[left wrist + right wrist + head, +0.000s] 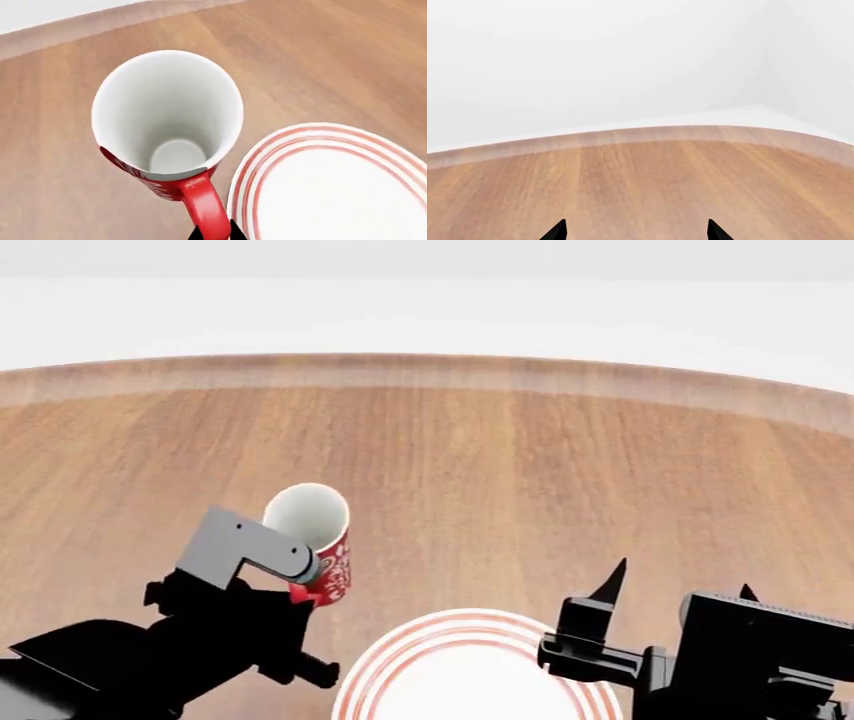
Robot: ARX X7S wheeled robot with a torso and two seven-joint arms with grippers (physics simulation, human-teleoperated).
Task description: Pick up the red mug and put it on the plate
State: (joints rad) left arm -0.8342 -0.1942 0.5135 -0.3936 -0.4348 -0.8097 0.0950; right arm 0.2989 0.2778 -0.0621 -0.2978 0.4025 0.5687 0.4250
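The red mug (pixel 167 120), red with a white pattern and white inside, is held by its red handle (pixel 210 210) in my left gripper (pixel 213 232), whose jaws close on the handle from both sides. In the head view the mug (pixel 320 540) sits tilted above the table, up and left of the plate (pixel 387 670). The plate, white with red rings, also shows in the left wrist view (pixel 333 185) right beside the mug. My right gripper (pixel 636 231) is open and empty; in the head view it (pixel 674 590) stands right of the plate.
The wooden table (pixel 534 460) stretches to a curved far edge with a white wall behind. The same curved edge shows in the right wrist view (pixel 647 132).
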